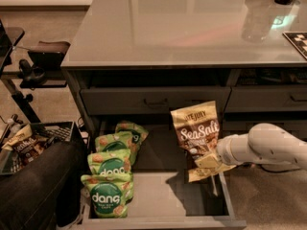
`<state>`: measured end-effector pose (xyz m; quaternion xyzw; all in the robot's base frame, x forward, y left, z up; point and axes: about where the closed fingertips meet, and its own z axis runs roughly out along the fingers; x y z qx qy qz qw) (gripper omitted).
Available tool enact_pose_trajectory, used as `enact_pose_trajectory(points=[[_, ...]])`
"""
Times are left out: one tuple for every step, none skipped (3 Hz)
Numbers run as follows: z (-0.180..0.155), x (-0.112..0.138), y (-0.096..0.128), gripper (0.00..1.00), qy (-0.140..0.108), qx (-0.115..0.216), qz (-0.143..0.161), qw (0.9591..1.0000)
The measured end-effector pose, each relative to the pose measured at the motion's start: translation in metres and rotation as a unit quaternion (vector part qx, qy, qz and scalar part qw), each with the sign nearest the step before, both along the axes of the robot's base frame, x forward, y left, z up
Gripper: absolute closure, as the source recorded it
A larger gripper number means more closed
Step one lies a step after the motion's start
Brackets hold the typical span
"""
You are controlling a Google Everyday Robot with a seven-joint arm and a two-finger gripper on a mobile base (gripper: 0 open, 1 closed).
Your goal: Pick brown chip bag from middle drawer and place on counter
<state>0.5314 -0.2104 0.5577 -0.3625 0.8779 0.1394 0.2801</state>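
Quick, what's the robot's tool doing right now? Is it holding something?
Tool: closed on the bottom of the brown chip bag, holding it over the open middle drawer.

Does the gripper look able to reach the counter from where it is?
Probably yes: the gripper holds the brown chip bag above the middle drawer, seemingly forward of the counter edge, nothing overhead blocking a lift.
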Motion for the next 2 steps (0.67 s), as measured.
enact_pose_trajectory(points=[[0.0374, 0.0104, 0.0174, 1.00, -0.013, 0.020, 0.035, 0.9991], [0.0374, 0.0104, 0.0174, 1.00, -0.013, 0.020, 0.035, 0.9991]])
